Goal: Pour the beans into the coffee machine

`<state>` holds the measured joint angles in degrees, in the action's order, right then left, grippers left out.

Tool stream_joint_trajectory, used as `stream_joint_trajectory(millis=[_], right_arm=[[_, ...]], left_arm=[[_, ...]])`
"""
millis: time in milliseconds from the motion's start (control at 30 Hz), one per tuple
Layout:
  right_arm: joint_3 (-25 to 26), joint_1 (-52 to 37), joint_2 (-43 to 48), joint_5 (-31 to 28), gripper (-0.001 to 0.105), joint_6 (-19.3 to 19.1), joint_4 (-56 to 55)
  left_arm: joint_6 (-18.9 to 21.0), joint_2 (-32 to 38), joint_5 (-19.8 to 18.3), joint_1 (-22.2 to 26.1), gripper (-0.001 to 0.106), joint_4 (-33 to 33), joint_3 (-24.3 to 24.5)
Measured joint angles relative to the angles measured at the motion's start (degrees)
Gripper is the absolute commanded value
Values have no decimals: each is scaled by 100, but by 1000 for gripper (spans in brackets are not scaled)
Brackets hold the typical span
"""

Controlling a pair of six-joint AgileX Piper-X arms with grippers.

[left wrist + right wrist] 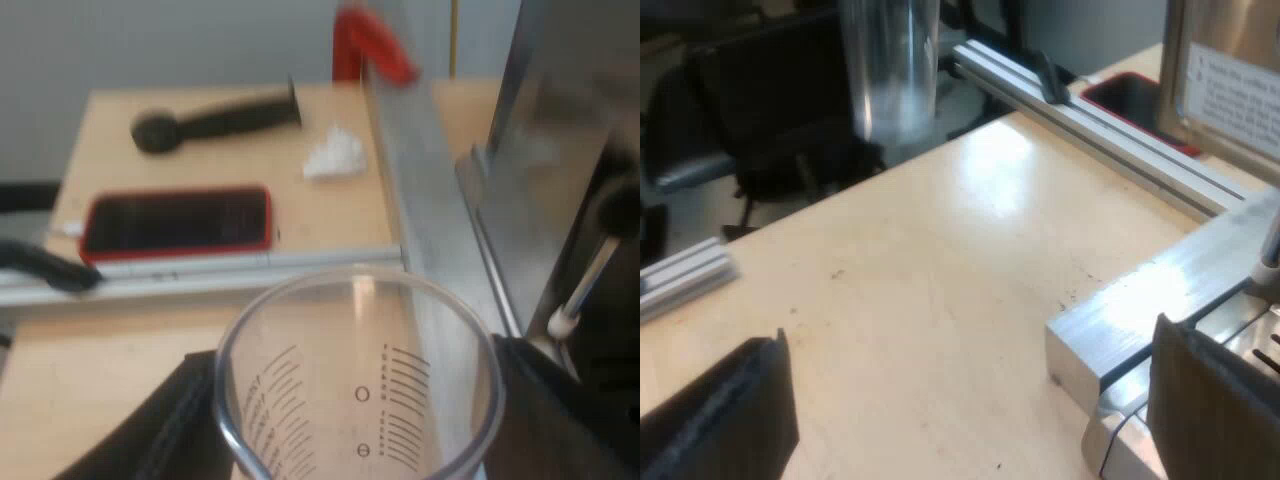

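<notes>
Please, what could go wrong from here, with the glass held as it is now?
1. The measuring glass is smooth and clamped only at its sides by the left gripper; it might slip when tipped.
2. The espresso machine has its metal body close beside the glass, so lifting it could knock the rim.

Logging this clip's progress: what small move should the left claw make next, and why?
Probably raise the measuring glass higher beside the espresso machine. The left claw holds it upright between its fingers, down by the machine's metal side; I cannot tell what it contains.
</notes>
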<state>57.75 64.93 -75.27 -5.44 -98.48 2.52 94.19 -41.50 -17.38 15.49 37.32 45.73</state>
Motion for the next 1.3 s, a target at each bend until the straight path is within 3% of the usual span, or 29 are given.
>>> stream_joint_trajectory(millis=[67,200,267,367,467,633,767,1067,1300], right_arm=[[0,0,-173,1,74,-3,191],[12,0,-499,-22,74,-3,557],[6,0,-696,-19,74,-3,772],[15,0,-1017,-19,74,-3,1196],[15,0,-1236,-19,74,-3,1480],[15,0,-1432,-58,74,-3,1685],[-72,-14,-1575,-127,74,-3,1863],[-373,-143,-1619,-118,74,-3,2149],[-373,-239,-1619,-130,74,-3,2218]], left_arm=[[12,-47,0,0,13,-300,-487],[12,-46,0,0,13,-776,-921],[12,-26,0,0,13,-1726,-1517],[68,-108,-9,0,13,-2546,-2146],[130,-311,-9,0,13,-3287,-2457],[130,-796,-9,0,13,-4006,-2572],[130,-1811,-9,0,13,-5076,-2572],[138,-3331,-9,0,13,-6972,-2572],[138,-4191,-54,0,13,-7950,-2572]])
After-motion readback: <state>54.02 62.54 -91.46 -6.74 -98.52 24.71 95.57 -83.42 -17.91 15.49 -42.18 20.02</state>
